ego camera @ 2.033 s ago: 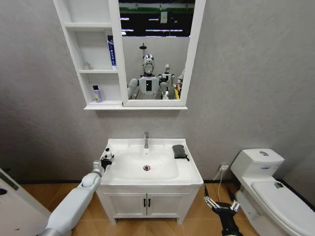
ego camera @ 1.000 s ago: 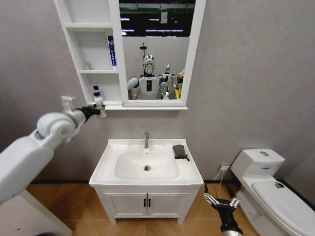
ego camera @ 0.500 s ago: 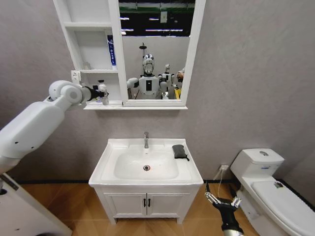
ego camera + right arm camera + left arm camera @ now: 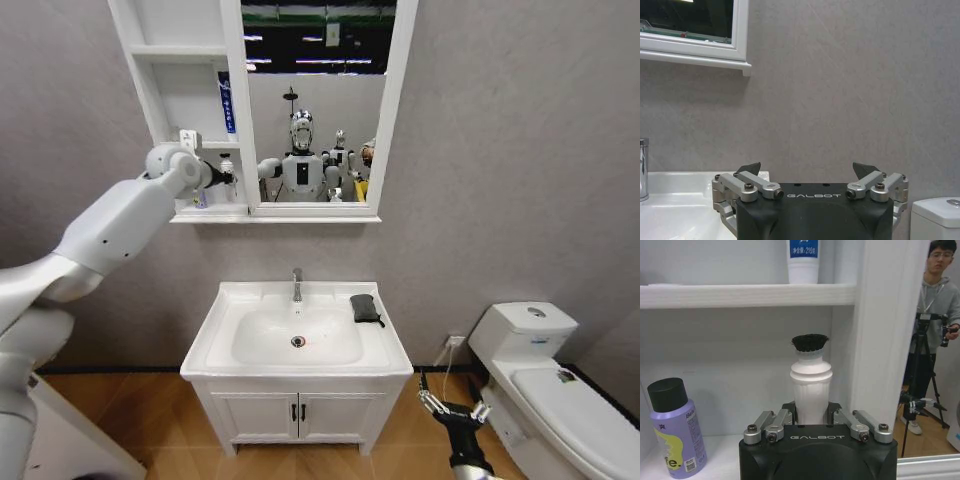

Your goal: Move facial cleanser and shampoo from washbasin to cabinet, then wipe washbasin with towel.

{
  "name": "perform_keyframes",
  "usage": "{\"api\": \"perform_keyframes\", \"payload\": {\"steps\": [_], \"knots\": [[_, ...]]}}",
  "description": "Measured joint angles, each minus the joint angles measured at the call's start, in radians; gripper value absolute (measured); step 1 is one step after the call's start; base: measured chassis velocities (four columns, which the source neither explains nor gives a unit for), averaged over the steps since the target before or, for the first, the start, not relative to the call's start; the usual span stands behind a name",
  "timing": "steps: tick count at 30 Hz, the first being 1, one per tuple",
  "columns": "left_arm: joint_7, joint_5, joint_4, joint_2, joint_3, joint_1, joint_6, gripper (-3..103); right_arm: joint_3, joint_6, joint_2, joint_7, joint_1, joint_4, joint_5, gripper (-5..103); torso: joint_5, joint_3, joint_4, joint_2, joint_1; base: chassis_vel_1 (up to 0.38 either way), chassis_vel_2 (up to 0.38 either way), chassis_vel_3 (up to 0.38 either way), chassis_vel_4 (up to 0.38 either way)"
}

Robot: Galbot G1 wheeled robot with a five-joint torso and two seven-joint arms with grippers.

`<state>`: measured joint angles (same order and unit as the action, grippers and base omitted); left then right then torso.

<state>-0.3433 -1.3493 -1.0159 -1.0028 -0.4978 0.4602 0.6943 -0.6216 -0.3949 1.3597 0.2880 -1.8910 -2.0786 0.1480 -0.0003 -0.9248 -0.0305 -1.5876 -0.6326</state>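
Note:
My left gripper [image 4: 226, 173] is shut on a white bottle with a black cap [image 4: 811, 376] and reaches into the bottom compartment of the cabinet [image 4: 190, 110]. The bottle is upright; whether its base rests on the shelf is hidden. Beside it on that shelf stands a purple bottle with a black cap [image 4: 672, 427]. A white and blue tube [image 4: 803, 260] stands on the shelf above. I cannot tell which of these is the facial cleanser or the shampoo. The dark towel [image 4: 365, 308] lies on the washbasin [image 4: 215, 330] rim at the right. My right gripper [image 4: 452, 408] hangs open, low beside the vanity.
A chrome tap [image 4: 297, 284] stands at the back of the basin. A white-framed mirror [image 4: 318, 100] joins the cabinet on the right. A white toilet [image 4: 545, 380] sits at the right. The two-door vanity [image 4: 297, 410] is below the basin.
My left arm has carried the white bottle up from the basin's left edge and rightward into the cabinet's bottom compartment. The right gripper has stayed low and open.

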Motion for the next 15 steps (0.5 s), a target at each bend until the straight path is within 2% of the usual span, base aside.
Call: {"api": "perform_keyframes", "payload": {"steps": [8,15], "knots": [[0.008,0.058,0.124,-0.054,0.017,-0.011,-0.028,30,-0.022,-0.008,-0.007,-0.005,-0.011,0.005,0.017,100,-0.0003,0.000,0.0003,0.000,0.000,0.000,0.000,0.000,0.000],[0.025,0.087,0.153,-0.057,0.022,-0.025,-0.048,30,-0.026,-0.008,-0.008,-0.005,-0.010,0.008,0.020,100,-0.0002,0.000,0.0003,0.000,0.000,0.000,0.000,0.000,0.000]]}}
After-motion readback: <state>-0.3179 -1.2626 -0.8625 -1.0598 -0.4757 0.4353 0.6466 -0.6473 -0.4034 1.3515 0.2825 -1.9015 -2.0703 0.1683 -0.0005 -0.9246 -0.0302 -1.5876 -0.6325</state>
